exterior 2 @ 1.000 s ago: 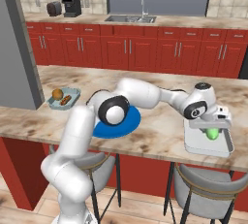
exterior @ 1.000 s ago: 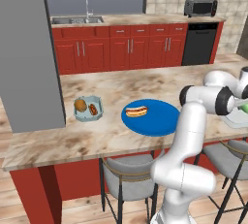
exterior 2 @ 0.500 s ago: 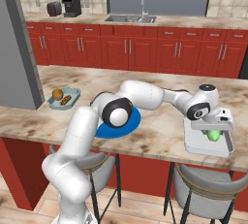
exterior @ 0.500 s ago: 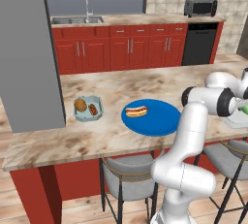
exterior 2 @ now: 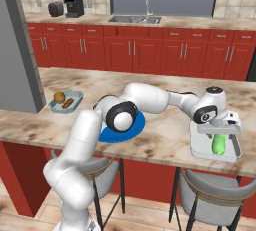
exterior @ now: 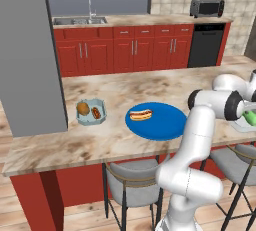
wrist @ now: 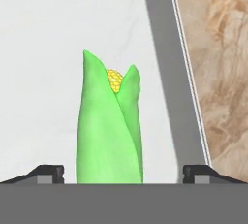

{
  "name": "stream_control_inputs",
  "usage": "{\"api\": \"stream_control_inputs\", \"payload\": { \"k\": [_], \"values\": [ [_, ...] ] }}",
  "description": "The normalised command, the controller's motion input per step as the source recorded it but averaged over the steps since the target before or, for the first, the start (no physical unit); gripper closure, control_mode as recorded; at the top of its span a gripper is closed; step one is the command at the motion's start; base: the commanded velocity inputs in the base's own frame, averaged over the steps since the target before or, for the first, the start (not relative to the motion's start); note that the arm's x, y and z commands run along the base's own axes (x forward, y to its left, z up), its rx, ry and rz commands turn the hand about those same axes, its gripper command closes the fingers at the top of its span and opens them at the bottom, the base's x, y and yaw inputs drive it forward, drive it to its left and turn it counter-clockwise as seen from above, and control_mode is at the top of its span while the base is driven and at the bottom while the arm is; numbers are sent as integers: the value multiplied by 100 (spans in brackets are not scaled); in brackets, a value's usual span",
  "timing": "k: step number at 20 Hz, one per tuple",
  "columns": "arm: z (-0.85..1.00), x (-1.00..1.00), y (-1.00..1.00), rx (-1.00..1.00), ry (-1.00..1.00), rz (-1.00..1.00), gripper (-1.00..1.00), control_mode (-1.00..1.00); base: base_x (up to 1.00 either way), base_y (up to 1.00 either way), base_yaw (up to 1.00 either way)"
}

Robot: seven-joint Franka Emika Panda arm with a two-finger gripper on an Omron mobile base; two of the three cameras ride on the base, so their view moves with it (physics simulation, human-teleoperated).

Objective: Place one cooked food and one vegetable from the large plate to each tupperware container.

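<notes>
Corn lies in the larger container; the arm reaches over it, claw spread wide.

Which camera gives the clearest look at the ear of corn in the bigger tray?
The hand view: the corn fills the middle, green husk with yellow kernels at the tip, lying on the tray floor between the open gripper tips. The right base view shows it as a small green shape under the hand; the left base view catches a green sliver at the edge.
</notes>
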Motion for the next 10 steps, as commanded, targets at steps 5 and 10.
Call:
{"api": "stream_control_inputs", "payload": {
  "k": [5,10],
  "values": [
    [6,3,59,-2,2,0,-100,-100,0,0,0],
    [84,4,100,1,1,2,-100,-100,0,0,0]
  ]
}}
